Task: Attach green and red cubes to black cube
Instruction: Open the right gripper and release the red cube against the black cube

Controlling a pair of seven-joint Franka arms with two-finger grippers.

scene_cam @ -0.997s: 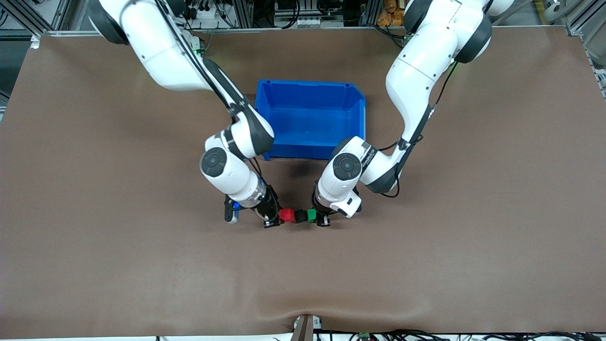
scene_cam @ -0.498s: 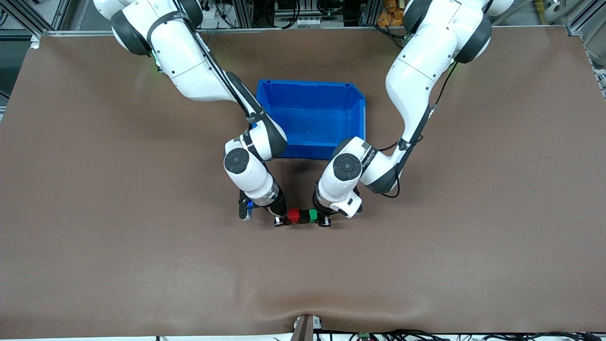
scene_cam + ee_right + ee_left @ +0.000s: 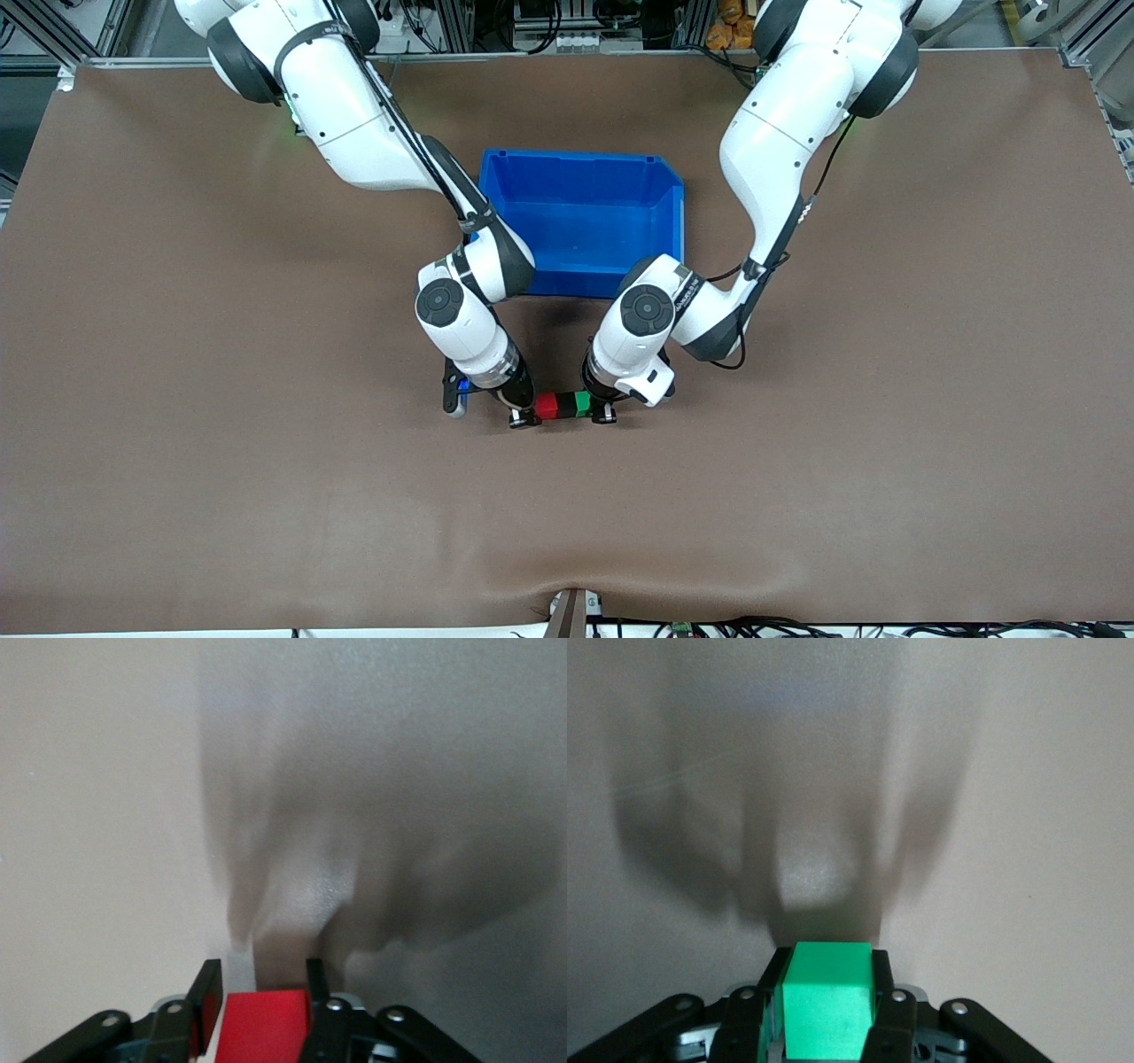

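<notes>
While both arms meet low over the middle of the desk point(image 3: 266, 496), nearer the front camera than the blue bin point(image 3: 580, 221), I read the row from the right arm's end. The right hand point(image 3: 524, 416) has the red cube point(image 3: 547, 406) in its jaws, though I cannot tell whether it is gripping or letting go. Red touches the black cube point(image 3: 564, 405), which touches the green cube point(image 3: 582, 404) in one straight line. The left hand point(image 3: 602, 409) is clamped on green, pinching two opposite flat faces. I judge these cubes light, rigid and smooth-sided, so the joints may slip. Hold squarely across parallel faces, away from the mating sides.
</notes>
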